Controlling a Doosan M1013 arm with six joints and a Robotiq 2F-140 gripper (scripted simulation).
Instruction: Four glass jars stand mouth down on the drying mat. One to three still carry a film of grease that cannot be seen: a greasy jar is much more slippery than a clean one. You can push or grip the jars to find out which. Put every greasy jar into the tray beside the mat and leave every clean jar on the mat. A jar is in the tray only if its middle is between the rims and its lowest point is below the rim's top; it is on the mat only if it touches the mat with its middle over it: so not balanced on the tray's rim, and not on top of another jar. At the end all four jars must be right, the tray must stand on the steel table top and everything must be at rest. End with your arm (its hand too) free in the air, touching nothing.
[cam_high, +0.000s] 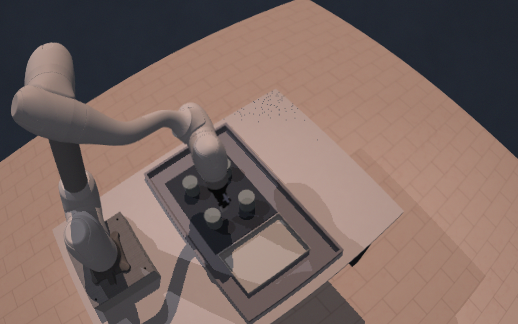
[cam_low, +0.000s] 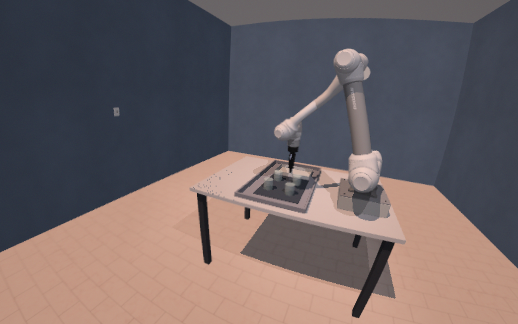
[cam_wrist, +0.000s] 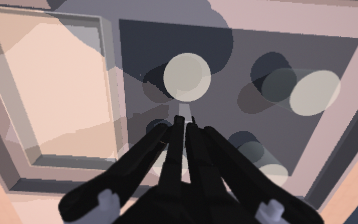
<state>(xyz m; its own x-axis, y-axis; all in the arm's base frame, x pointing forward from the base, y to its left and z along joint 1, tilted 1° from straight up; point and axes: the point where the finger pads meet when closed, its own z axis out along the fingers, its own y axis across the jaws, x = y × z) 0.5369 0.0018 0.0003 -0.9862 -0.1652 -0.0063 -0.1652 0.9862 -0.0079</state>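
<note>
My gripper (cam_high: 225, 201) (cam_low: 291, 171) (cam_wrist: 183, 111) is shut and empty, pointing down among the jars. Four pale jars stand mouth down on the dark mat (cam_high: 217, 241) (cam_wrist: 240, 45). One jar (cam_high: 246, 198) (cam_low: 278, 175) (cam_wrist: 187, 77) is just beyond the fingertips, on the tray side; contact cannot be told. A second jar (cam_high: 212, 216) (cam_low: 297, 179) is partly hidden by the fingers in the wrist view. A third jar (cam_high: 190, 183) (cam_low: 290, 189) (cam_wrist: 272, 173) and a fourth jar (cam_low: 268, 183) (cam_wrist: 315, 93), half hidden by the arm in the top view, stand farther from the tray. The pale tray (cam_high: 265, 257) (cam_wrist: 60, 95) holds no jar.
The tray lies directly beside the mat's short edge. A raised grey rim (cam_high: 311, 215) surrounds mat and tray on the table. The arm's base block (cam_high: 142, 265) (cam_low: 350, 202) stands outside this rim. The arm reaches over the mat.
</note>
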